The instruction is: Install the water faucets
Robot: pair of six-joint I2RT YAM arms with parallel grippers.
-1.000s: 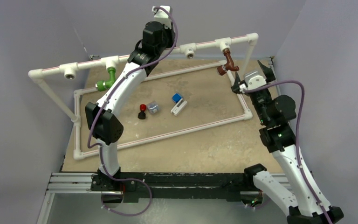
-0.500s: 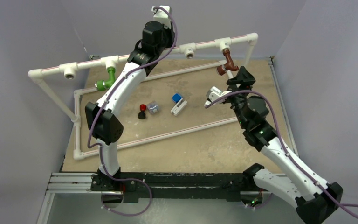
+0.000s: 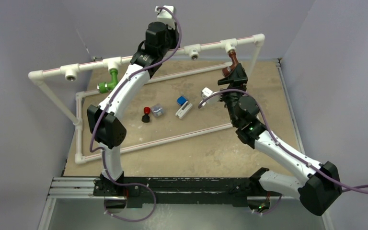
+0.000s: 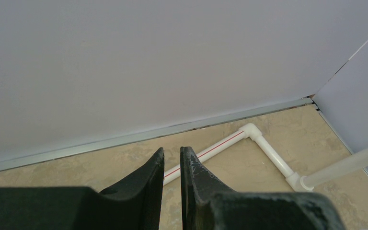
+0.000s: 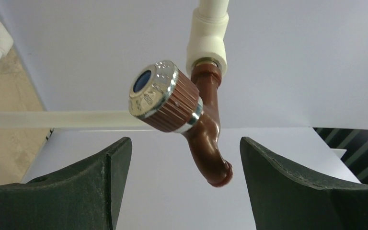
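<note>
- The reddish-brown faucet hangs screwed into a white tee fitting at the right end of the raised pipe rail. Its spout curves downward. Its ribbed knob wears a shiny metal cap with a blue centre.
- The right claw is released. Its black jaws stand wide to either side of that faucet, with a gap on both sides.
- The green faucet hangs from a tee on the left part of the same rail, just beside the left arm.
- The left claw is clenched on nothing, with only a slit between its jaws. It is held high near the back wall.
- The surface is beige and mottled like stone, enclosed by plain pale grey-lilac walls.
- A flat loop of white pipe with thin red stripes lies on it.
- Inside the loop sit a red-and-black knob, a small grey block and a blue-and-white block, close together.
- A metal strip edges the surface at the back wall.
- A broad band of the surface runs between the loop's near pipe and the black base rail.
</note>
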